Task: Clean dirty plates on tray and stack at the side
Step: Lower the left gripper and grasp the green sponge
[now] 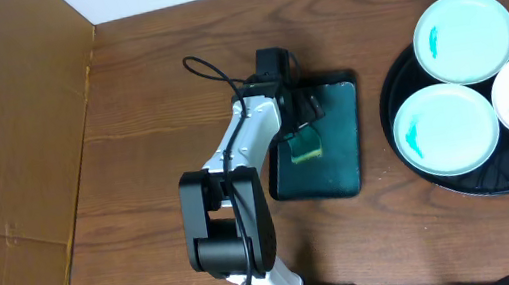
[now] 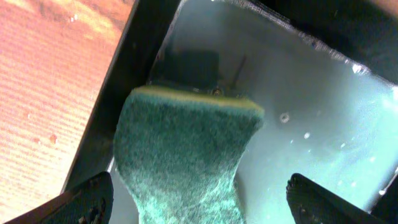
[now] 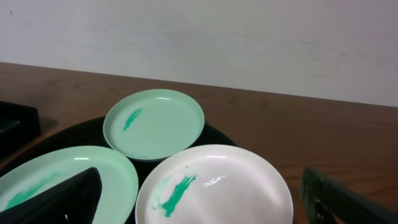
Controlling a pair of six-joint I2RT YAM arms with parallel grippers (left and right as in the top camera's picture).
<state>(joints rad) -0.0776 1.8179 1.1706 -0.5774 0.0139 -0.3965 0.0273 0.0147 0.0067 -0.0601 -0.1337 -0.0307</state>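
Work at this moment is, as I judge, the taking of the sponge (image 2: 186, 155), which lies in the small teal tray (image 2: 311, 124) on the table (image 1: 157, 96).

The left gripper (image 2: 199, 200) hangs directly over the sponge. Its jaws are spread fully and hold nothing; 1 fingertip shows on each side of the green scouring face.

To do this well, the left arm should go straight down until the 2 fingers reach past the green upper layer. It should then close across the narrow width, so the sponge does not fold or slip out. The sponge looks wet and bent, so a firm squeeze near its middle is safer than one at an edge. The nearby wall of the small tray must not be caught.

All 3 plates (image 1: 445, 129) sit close together inside the round black tray (image 1: 503, 184), at the right side of the table, and each has 1 turquoise smear.

The right gripper (image 3: 205, 208) hovers above the nearest plate with its jaws fully apart and empty. It should probably steady a plate only once the sponge is held.
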